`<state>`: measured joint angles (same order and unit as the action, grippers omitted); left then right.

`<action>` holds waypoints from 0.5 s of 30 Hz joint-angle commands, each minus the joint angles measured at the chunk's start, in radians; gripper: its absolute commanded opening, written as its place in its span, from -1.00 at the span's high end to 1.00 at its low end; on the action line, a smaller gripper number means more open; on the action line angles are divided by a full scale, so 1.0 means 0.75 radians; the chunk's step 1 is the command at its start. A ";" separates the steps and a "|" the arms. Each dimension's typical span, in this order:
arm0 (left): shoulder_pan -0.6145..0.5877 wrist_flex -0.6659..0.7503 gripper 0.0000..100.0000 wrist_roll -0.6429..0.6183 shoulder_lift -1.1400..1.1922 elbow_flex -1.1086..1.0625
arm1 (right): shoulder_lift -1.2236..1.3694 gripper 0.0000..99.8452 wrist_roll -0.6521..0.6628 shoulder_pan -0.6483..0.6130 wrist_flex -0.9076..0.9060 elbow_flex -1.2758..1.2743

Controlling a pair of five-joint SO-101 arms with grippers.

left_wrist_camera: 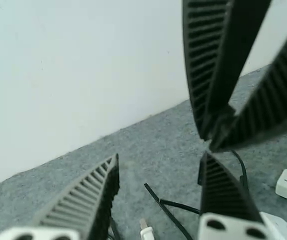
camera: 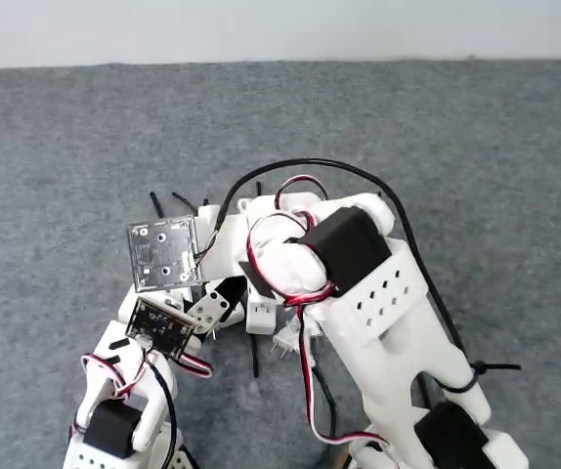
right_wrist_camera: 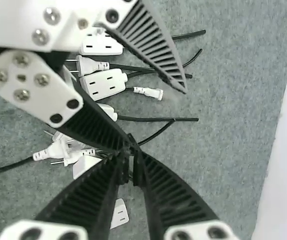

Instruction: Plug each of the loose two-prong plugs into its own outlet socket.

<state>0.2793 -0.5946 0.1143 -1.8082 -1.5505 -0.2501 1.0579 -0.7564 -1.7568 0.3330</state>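
From above, the left arm (camera: 114, 420) and the right arm (camera: 388, 322) lean in over the grey table (camera: 496, 147) and meet near its middle. Just below where they meet lies a white outlet block (camera: 261, 315) with a black lead running off it. A loose plug (camera: 288, 340) lies just beside the block, prongs bare.

In the left wrist view, the left hand (left_wrist_camera: 161, 157) has its fingers spread wide apart with nothing between them. The right hand (left_wrist_camera: 213, 142) comes in from the other side, its fingers drawn together to a point that sits right at the tip of one left finger; I cannot tell whether they touch. Beyond them a black cord (left_wrist_camera: 168, 207) crosses the table, a small white plug end (left_wrist_camera: 146, 231) lies near it, and a pale wall (left_wrist_camera: 83, 75) stands behind.

In the right wrist view, the right hand's fingers are pressed together, with only a thin slit between them. Under the hands lies a slotted socket (right_wrist_camera: 103, 84), its slots dark and open. A second socket (right_wrist_camera: 101, 47) lies close by, and a pronged plug (right_wrist_camera: 86, 65) lies between the two. Another plug (right_wrist_camera: 63, 150) lies apart from them, prongs free, and a third socket (right_wrist_camera: 118, 212) lies close to the right hand.
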 commanded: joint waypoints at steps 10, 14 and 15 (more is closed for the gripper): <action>-0.198 0.127 0.48 0.065 -0.012 -0.150 | -0.060 0.97 -0.178 0.287 -0.026 -0.248; -0.196 0.121 0.48 0.053 -0.012 -0.152 | -0.062 0.97 -0.331 0.312 0.101 -0.507; -0.194 0.110 0.48 0.035 -0.012 -0.146 | -0.062 0.97 -0.374 0.310 0.157 -0.577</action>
<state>0.1350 -0.5317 0.1542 -1.8082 -1.6701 -0.2578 0.8846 -0.5416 -1.7446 0.0445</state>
